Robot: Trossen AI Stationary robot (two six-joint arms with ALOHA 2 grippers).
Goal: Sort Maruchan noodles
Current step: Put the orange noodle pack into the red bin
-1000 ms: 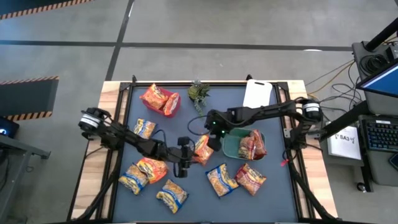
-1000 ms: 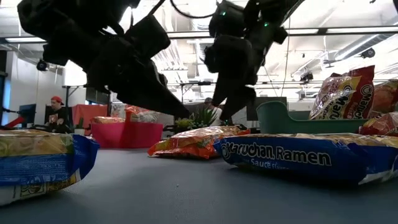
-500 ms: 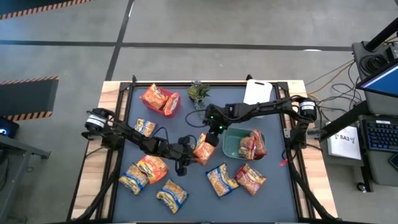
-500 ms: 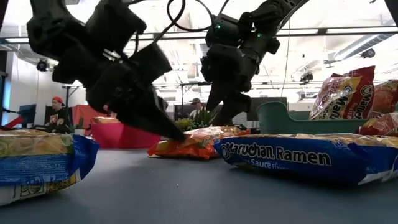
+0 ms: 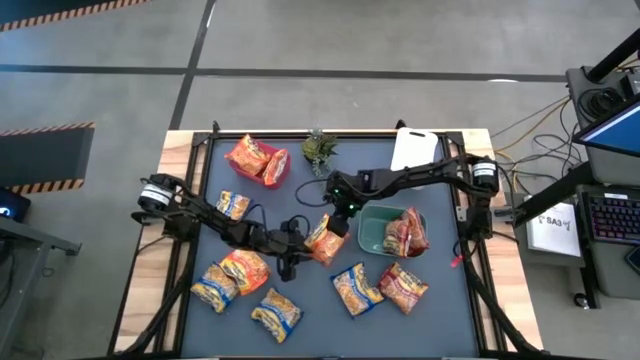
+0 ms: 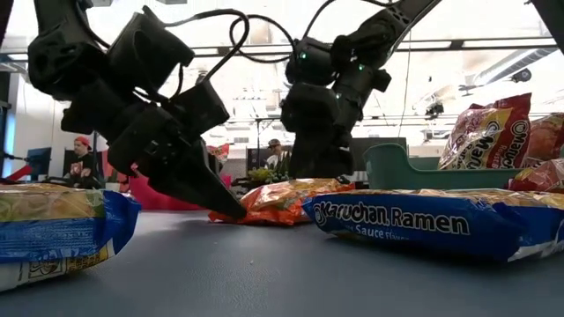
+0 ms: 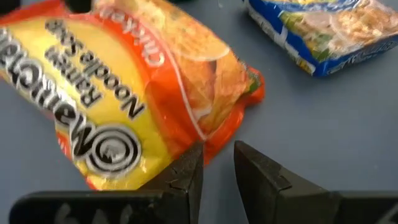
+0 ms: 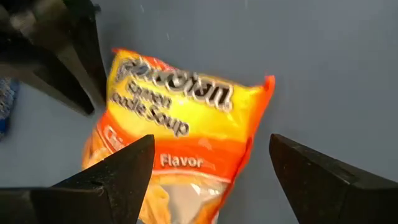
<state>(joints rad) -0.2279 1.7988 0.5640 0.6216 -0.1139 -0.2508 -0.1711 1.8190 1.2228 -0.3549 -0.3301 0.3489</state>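
Observation:
An orange Maruchan packet (image 5: 325, 240) lies flat mid-table, also seen in the low view (image 6: 282, 201). My left gripper (image 5: 291, 248) is at its left end with the fingers a narrow gap apart (image 7: 217, 163), their tips down at the table (image 6: 231, 210). My right gripper (image 5: 340, 212) hangs over the packet's far end, wide open, with one finger over the packet (image 8: 186, 118) and the other past its edge, not touching it. Other packets lie scattered: yellow-with-blue (image 5: 357, 288), red (image 5: 405, 285), orange (image 5: 245, 268). My left gripper slants down from the table's left. One fingertip (image 7: 194, 158) meets the red edge of the packet's corner (image 7: 214, 144), which reaches toward the gap between the tips. The packet lies flat on the table. Whether both fingers touch it I cannot tell.
A green bin (image 5: 372, 232) right of the packet holds red packets (image 5: 405, 232). A pink bin (image 5: 272, 172) near the far edge holds orange packets. A small plant (image 5: 320, 148) and a white board (image 5: 415, 150) sit at the far edge. People sit in the room behind (image 6: 79, 163).
My left gripper has tipped downward and dropped until its fingertips reached the table at the orange packet's left end. My right gripper has shifted slightly toward the table's left and sunk lower over the packet. The packet has stayed in place.

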